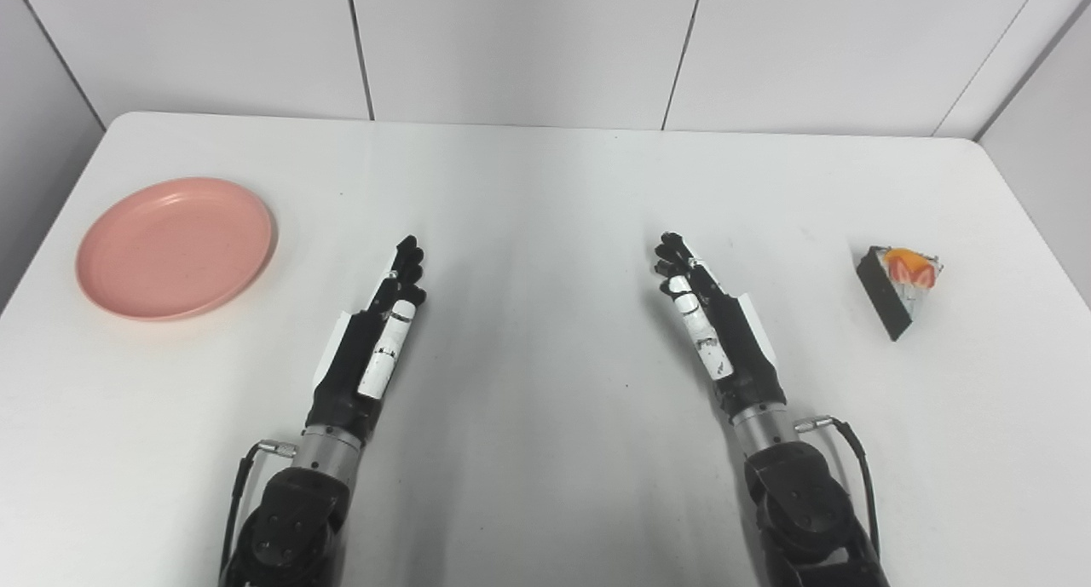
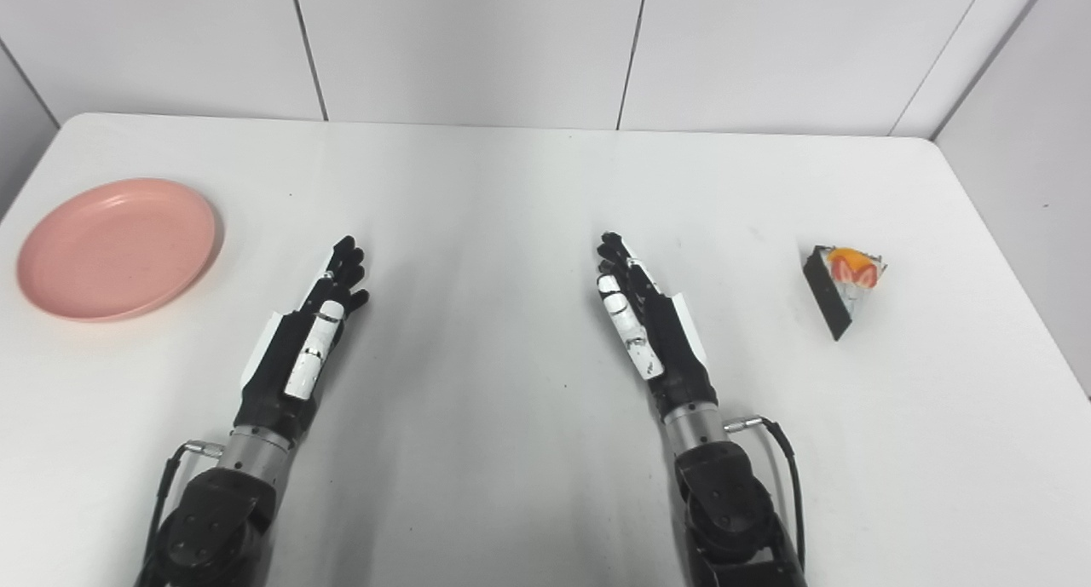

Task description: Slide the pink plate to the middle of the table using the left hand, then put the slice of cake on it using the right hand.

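We see a plain white desk (image 1: 545, 195) from above, with both of our black-and-white robot hands resting near its middle, neither holding anything. Our left hand (image 1: 379, 331) lies released, fingers extended and close together, pointing away from us; our right hand (image 1: 712, 323) mirrors it, also released and empty. The round, shallow pink plastic plate (image 1: 176, 246) sits at the far left of the desk, well apart from our left hand and close to the left edge. The wedge-shaped slice of cake with a dark side, white cream and orange-red fruit on top (image 1: 899, 289) stands at the far right, well apart from our right hand. Nothing lies between either hand and its target, and the middle of the desk is free for the plate. We judge the main risk to be the plate's place by the edge: a push from the wrong side could tip it or send it off the desk. The smooth surface may also let it slide past the middle. Later, a tight squeeze could crush or topple the cake.
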Available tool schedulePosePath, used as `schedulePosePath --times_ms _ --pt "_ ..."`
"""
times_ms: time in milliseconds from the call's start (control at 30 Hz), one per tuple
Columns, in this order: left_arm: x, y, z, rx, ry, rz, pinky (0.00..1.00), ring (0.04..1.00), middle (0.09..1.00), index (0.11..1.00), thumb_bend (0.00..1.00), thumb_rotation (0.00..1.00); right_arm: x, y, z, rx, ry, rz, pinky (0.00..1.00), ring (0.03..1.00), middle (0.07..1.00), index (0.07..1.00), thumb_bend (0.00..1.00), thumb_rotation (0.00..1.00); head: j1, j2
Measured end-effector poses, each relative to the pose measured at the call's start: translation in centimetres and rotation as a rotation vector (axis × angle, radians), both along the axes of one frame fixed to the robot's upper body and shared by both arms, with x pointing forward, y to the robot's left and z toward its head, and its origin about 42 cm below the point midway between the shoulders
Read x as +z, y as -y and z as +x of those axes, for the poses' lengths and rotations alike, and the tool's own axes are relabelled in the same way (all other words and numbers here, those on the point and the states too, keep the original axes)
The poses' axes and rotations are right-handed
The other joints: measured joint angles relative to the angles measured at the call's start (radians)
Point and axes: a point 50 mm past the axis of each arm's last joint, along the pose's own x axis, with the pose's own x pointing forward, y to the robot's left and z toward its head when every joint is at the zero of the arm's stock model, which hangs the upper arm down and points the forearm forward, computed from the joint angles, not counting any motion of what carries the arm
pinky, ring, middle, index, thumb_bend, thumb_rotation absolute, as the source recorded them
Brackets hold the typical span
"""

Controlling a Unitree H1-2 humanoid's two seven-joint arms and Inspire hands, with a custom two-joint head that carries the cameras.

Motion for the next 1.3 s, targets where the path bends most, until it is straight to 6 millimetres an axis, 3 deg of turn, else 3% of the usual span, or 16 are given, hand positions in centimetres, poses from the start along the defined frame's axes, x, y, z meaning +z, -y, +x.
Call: schedulePosePath --times_ms 900,1100,1167,1267,1300 --pt "0.0 0.0 0.0 -0.001 0.000 0.001 0.94 0.993 1.000 0.985 0.42 1.00 0.0 0.0 0.0 0.007 -0.001 -0.007 0.88 0.898 0.916 0.922 0.29 1.00 0.005 -0.009" --pt "-0.2 0.4 0.1 -0.006 -0.004 0.007 0.95 0.977 0.998 0.984 0.42 1.00 -0.3 0.3 0.0 0.007 -0.002 0.000 0.88 0.892 0.909 0.916 0.28 1.00 0.083 -0.051" --pt "-0.2 0.6 0.1 -0.007 -0.004 0.020 0.94 0.973 0.995 0.982 0.43 1.00 -0.4 0.6 0.0 0.011 -0.001 -0.007 0.89 0.894 0.911 0.918 0.28 1.00 0.190 -0.109" --pt "-0.4 1.1 0.2 -0.003 0.000 0.044 0.94 0.980 0.997 0.984 0.44 1.00 -0.7 1.3 0.1 0.031 0.007 -0.013 0.91 0.905 0.919 0.926 0.30 1.00 0.236 -0.138" --pt "-0.5 1.3 0.3 -0.002 -0.001 0.048 0.94 0.981 0.998 0.984 0.44 1.00 -0.8 1.6 0.3 0.041 0.009 -0.010 0.91 0.906 0.920 0.927 0.30 1.00 0.280 -0.167"
